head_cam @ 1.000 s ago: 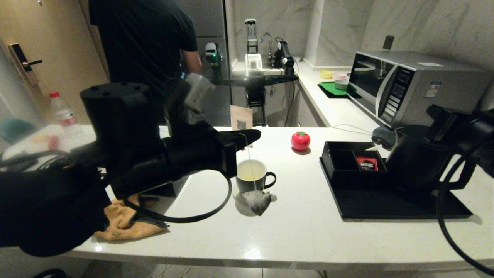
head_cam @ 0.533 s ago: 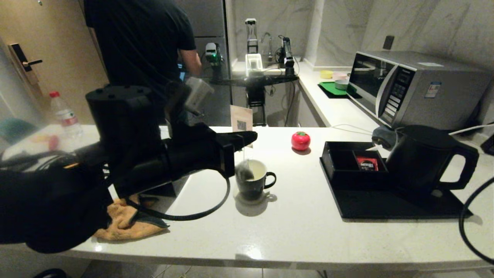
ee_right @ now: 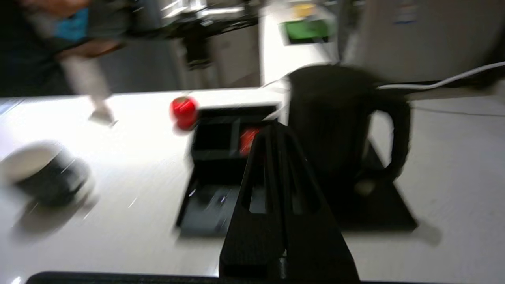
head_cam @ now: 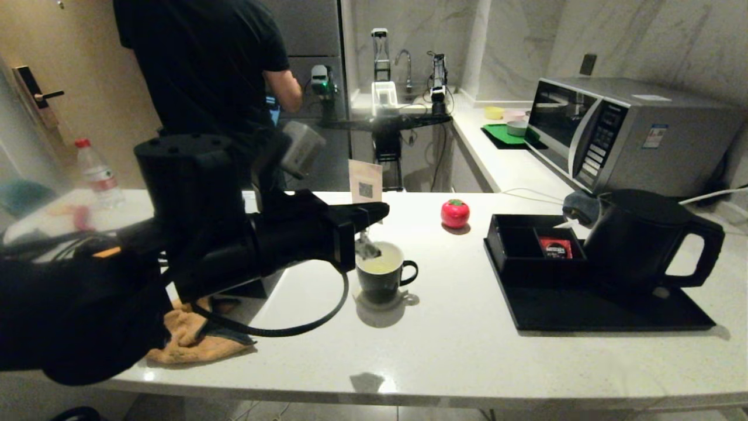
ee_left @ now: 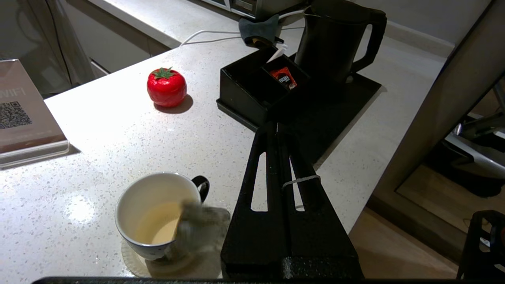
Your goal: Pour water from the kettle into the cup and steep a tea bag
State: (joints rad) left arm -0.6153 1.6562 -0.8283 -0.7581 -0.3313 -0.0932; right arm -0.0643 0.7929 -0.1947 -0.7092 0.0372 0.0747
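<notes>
Head view shows our left gripper point(head_cam: 374, 213) clamped on the string, tea bag point(head_cam: 368, 250) dangling just below the jaws at the cup point(head_cam: 381, 275) rim, so a swing could drop it outside, while our right gripper point(ee_right: 276, 134) sits closed and empty.

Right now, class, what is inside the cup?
The cup holds pale water. The tea bag hangs at its rim; the bottom is hidden.

The card point(ee_left: 23, 114) reads "WIFI" above a QR code.
</notes>
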